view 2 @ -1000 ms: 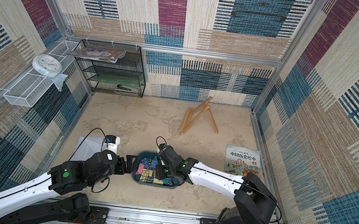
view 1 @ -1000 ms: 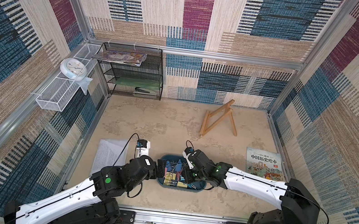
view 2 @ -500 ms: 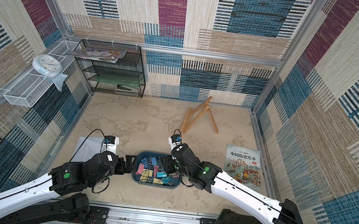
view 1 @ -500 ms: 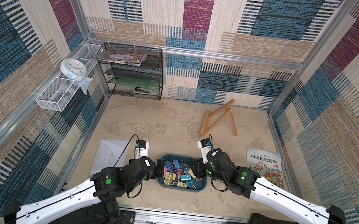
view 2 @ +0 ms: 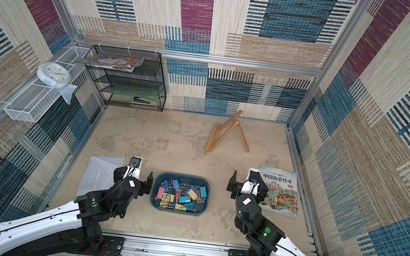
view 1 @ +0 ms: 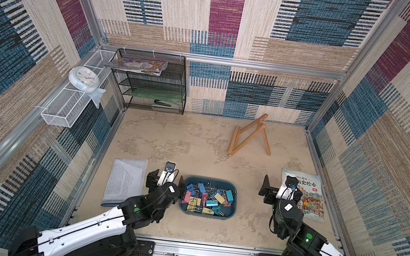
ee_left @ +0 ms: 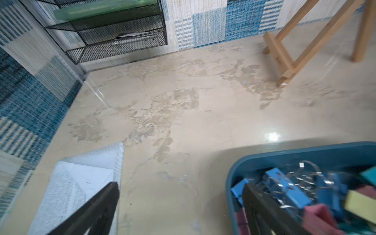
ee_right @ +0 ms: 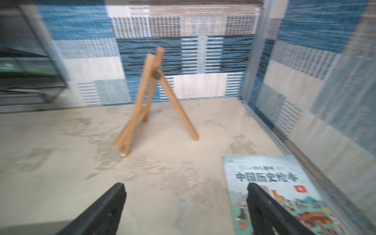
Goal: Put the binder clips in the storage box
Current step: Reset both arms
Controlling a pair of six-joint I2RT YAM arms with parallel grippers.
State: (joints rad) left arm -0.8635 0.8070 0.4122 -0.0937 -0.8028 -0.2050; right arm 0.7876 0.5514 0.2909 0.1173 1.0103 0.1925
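1. In both top views, the right gripper (view 1: 281, 188) has pulled back from over the storage box (view 1: 205, 215). A second ago it was low over the tray; now it hangs well apart from it, its far side over the edge of the picture book (view 1: 310, 203). Its jaws have spread wide and nothing is between them.
2. The binder clips (view 2: 181, 193) lie heaped inside the storage box (view 2: 177, 211), which sits on the table between the two arms. I see no clip on the bare table.
3. The left gripper (view 2: 134, 172) has moved only a little. It sits just beside the box's left end, jaws fully apart and empty.
4. In the left wrist view, the left gripper (ee_left: 179, 203) frames bare table. One finger is over the printed sheet (ee_left: 81, 183) and the other crosses the box rim (ee_left: 305, 150), with blue and pink clips (ee_left: 284, 187) blurred behind it.
5. In the right wrist view, the right gripper (ee_right: 186, 203) holds nothing. Ahead are only the table, the book (ee_right: 274, 183) and the wooden easel (ee_right: 150, 101).
6. My reading is that the right arm has just dropped its clip and retreated, so the task looks finished or nearly so.
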